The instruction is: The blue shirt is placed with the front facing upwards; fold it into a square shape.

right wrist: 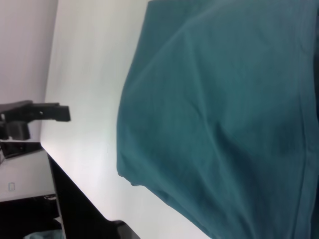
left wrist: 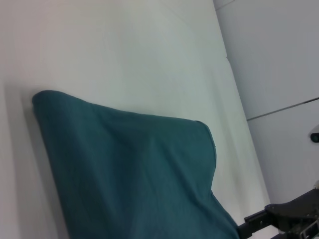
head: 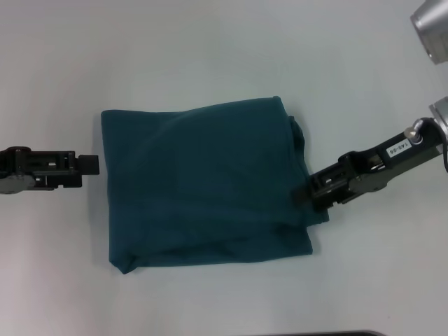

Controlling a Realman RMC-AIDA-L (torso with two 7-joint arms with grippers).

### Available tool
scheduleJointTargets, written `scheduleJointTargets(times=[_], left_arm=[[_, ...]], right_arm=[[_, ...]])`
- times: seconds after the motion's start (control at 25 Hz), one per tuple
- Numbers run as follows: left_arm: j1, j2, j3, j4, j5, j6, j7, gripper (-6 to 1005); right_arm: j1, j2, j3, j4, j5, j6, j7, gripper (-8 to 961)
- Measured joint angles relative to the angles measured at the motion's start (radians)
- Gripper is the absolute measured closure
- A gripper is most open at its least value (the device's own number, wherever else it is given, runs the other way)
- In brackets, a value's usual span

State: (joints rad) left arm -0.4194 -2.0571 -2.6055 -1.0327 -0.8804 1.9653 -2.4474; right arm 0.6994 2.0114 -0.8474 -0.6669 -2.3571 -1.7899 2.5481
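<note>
The blue shirt point(head: 203, 185) lies folded into a rough square at the middle of the white table, plain teal cloth up, with loose layers along its right side. It also fills much of the left wrist view point(left wrist: 129, 174) and the right wrist view point(right wrist: 224, 109). My left gripper point(head: 89, 164) is open and hovers just off the shirt's left edge, apart from the cloth. My right gripper point(head: 306, 192) is open with its tip over the shirt's right edge. I cannot tell whether any cloth is pinched in it.
The white table point(head: 210, 49) surrounds the shirt on all sides. Its near edge point(head: 315, 333) shows as a dark strip at the bottom. A silver arm segment point(head: 430, 24) hangs at the top right.
</note>
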Motion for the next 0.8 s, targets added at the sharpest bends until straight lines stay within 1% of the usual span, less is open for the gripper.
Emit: scheduleJointTargets(times=[0.2,0.32,0.4,0.48,0.56,0.68,0.8], left_arm=[[-0.001,0.000,0.000,0.000,-0.002,-0.001,0.001,221],[-0.002,0.001,-0.003,0.000,-0.003,-0.002,0.002,221],[-0.002,0.001,-0.003,0.000,-0.006,-0.002,0.002,221],[-0.002,0.001,-0.002,0.000,-0.006,-0.002,0.002,221],[-0.004,-0.001,-0.001,0.000,-0.006,-0.001,0.002,221],[-0.010,-0.003,-0.002,-0.001,-0.008,0.000,0.002,221],[-0.018,-0.003,-0.001,-0.001,-0.022,0.003,0.001,222]], right_arm=[[0.011,-0.003,-0.011,0.047,-0.068,0.057,0.017,143],[0.004,-0.003,0.011,0.002,-0.038,0.000,0.015,143],[-0.006,-0.004,0.044,-0.061,-0.005,-0.062,0.017,143],[-0.008,-0.011,0.091,-0.104,0.040,-0.120,0.015,143],[-0.002,-0.024,0.120,-0.113,0.084,-0.155,0.012,143],[0.015,-0.040,0.120,-0.109,0.126,-0.160,0.010,143],[0.031,-0.042,0.117,-0.107,0.128,-0.124,0.017,143]])
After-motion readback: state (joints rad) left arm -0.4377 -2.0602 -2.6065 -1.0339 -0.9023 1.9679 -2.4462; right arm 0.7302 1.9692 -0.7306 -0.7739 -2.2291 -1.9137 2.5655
